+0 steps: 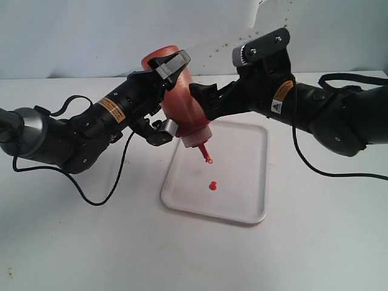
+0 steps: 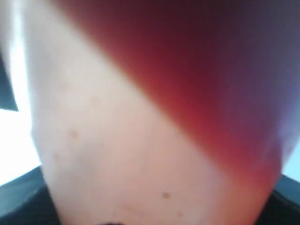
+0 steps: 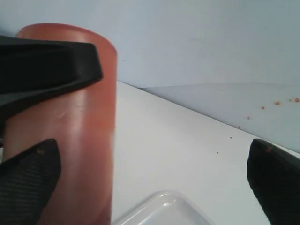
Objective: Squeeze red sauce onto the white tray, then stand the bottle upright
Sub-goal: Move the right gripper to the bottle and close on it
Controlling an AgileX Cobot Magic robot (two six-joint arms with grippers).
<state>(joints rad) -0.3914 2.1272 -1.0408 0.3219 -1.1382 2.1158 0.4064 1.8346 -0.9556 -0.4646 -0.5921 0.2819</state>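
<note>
While I watch from the exterior view, the left gripper is clamped on the bottle, one jaw on each side of the body. The bottle is inverted and tilted, held in the air above the near-left part of the white tray, with its nozzle pointing down and clear of the tray surface. A small round blob of the red sauce sits on the tray just below and slightly to the right of the nozzle tip. The tray lies flat on the white table.

My right gripper reaches in from the other side, and its wrist view shows the jaws wide apart. One finger is right against the bottle's wall, though I cannot tell if it touches; the other is well clear. The left wrist view is filled by the blurred bottle wall, pale on one side and dark red on the other.
</note>
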